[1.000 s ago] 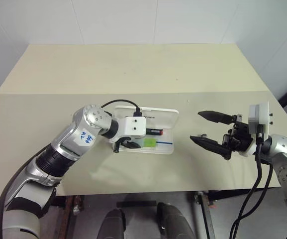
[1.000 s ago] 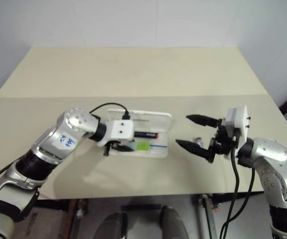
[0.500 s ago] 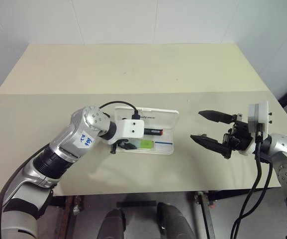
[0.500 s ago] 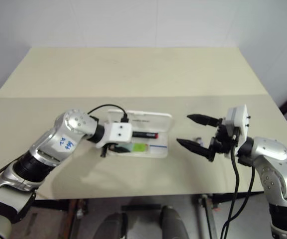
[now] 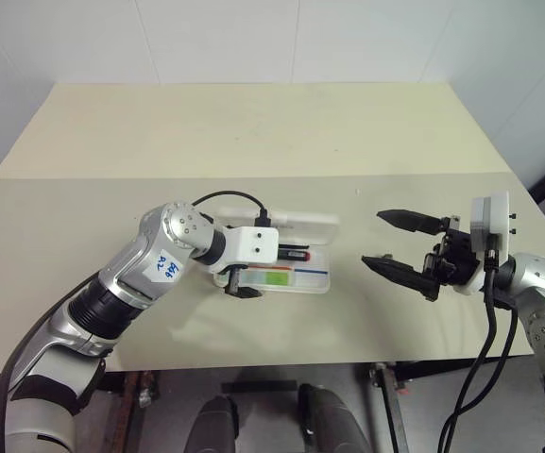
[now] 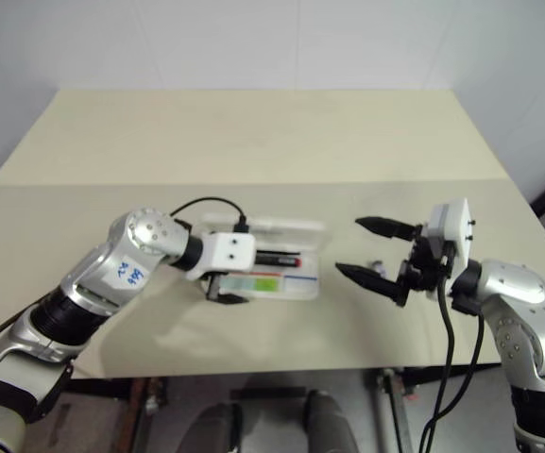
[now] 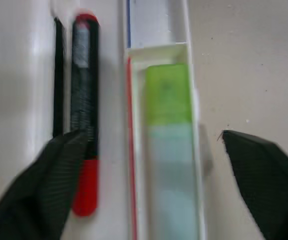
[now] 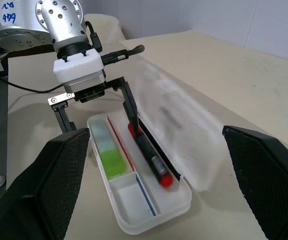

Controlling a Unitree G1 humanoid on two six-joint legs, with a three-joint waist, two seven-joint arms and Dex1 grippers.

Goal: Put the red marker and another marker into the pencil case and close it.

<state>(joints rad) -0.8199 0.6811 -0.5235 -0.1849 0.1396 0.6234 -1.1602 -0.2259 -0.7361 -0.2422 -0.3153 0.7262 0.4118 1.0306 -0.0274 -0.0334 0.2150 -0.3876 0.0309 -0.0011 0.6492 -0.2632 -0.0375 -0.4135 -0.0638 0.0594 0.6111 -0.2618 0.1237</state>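
Observation:
The white pencil case [image 5: 320, 283] lies open on the table between my arms, its lid [image 8: 173, 115] tilted up and blurred. The red marker [image 7: 84, 125] lies in the case's rear slot. In the front compartment lies another marker [image 7: 168, 130], a mint highlighter with a lime-green cap. My left gripper [image 7: 152, 135] hangs open over the case's left end and straddles both markers; one finger [image 8: 131, 107] reaches down beside the red marker, the other [image 8: 64, 120] stands outside the case's front wall. To the right of the case my right gripper [image 5: 374, 238] is open and holds nothing.
The pale table [image 5: 253, 132] reaches far back behind the case, with a seam across its middle. Its front edge [image 5: 253, 363] runs close below the arms. A black cable [image 5: 225, 196] loops over my left wrist.
My left gripper has opened, and the highlighter now lies free in the front compartment. The lid has lifted from lying flat behind the case. The right arm has not moved.

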